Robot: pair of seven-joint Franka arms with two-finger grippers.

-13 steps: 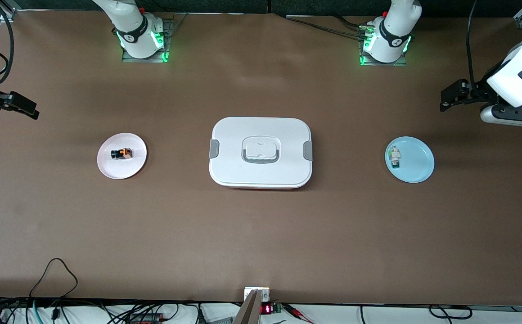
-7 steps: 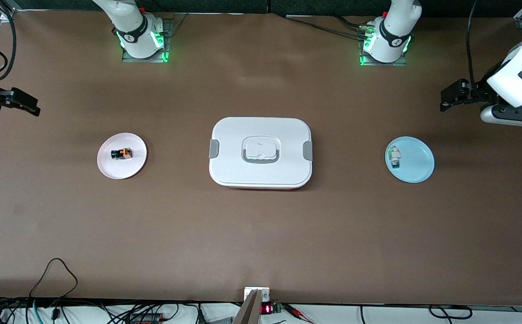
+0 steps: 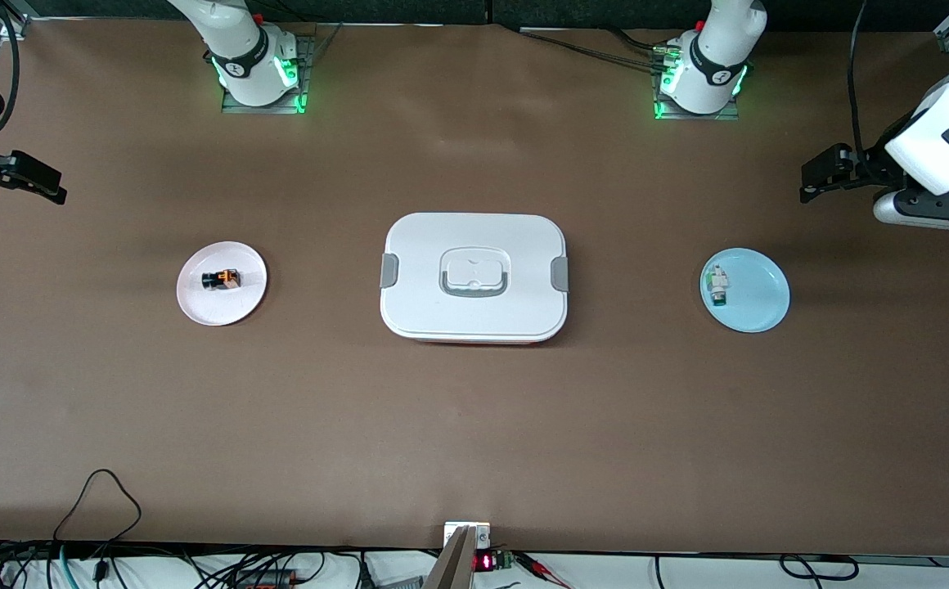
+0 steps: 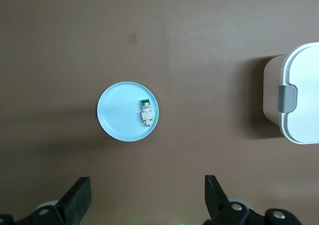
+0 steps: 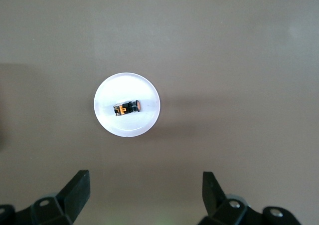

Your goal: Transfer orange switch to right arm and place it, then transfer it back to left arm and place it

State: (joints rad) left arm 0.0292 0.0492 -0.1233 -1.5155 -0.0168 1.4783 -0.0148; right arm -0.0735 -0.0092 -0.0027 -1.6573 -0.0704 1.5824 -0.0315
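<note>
Worktop [image 3: 474, 425]: box [image 3: 474, 276] midway; orange switch [image 3: 222, 279] on plate [image 3: 196, 307] below right gripper [image 5: 144, 195]; second component [image 3: 717, 286] on plate [image 3: 761, 303] below left gripper [image 4: 147, 200].

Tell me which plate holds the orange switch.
The white plate toward the right arm's end holds the orange switch; the blue plate holds a white-and-green component.
</note>
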